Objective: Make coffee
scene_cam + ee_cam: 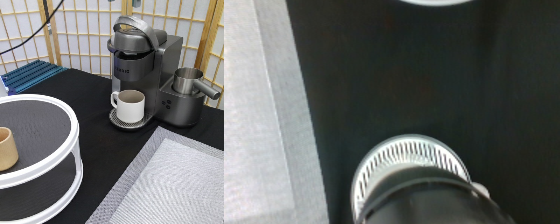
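The grey coffee machine stands at the exterior view's top centre with its lid ajar. A cream-white mug with a handle sits on its round drip tray under the spout. The coffee pod is not visible in either view. The gripper just shows at the exterior view's top edge. The wrist view looks down on the black tabletop, with the slotted drip tray and the machine's dark body over it.
A white two-tier turntable at the exterior view's left holds a tan handleless cup. A metal frother jug sits on the machine's right side. A grey mat lies at the bottom right, also in the wrist view. A blue rack is at the top left.
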